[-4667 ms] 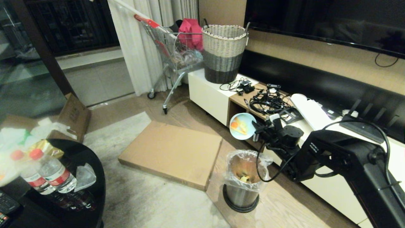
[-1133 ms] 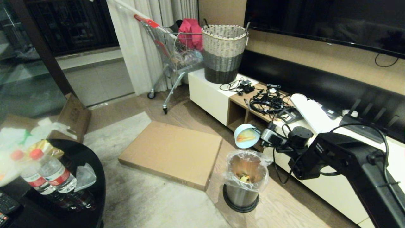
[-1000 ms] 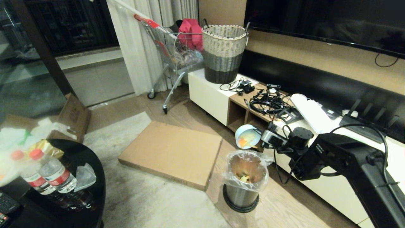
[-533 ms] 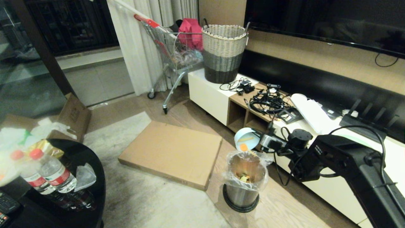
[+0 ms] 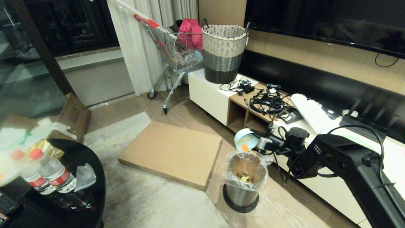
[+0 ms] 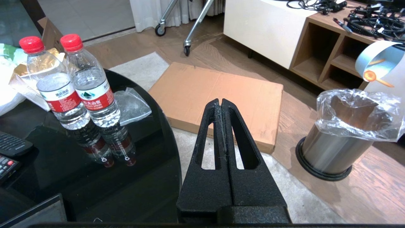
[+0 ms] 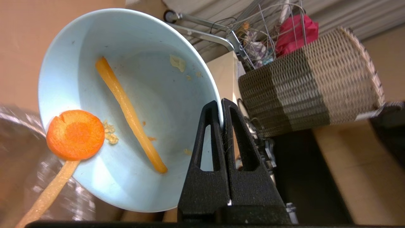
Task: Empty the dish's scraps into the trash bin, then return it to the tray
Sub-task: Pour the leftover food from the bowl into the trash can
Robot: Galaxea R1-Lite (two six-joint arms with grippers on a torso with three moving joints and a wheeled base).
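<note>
Tilted dish (image 7: 152, 95) pinched at rim, orange slice (image 7: 75, 134) at its lip

The 2 clear plastic water bottles (image 6: 74, 85) with red caps are showing red-and-white labels carrying small Chinese print; the characters are proving too small to read. Nothing else is bearing legible text.

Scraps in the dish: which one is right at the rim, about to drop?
The round orange slice, sitting on the lower lip of the tilted dish. The long orange strip lies further in, across the middle.

Home living room, low TV cabinet (image 5: 208, 91), curtains (image 5: 142, 44), wicker basket (image 5: 224, 53), rug (image 5: 142, 190)
</note>
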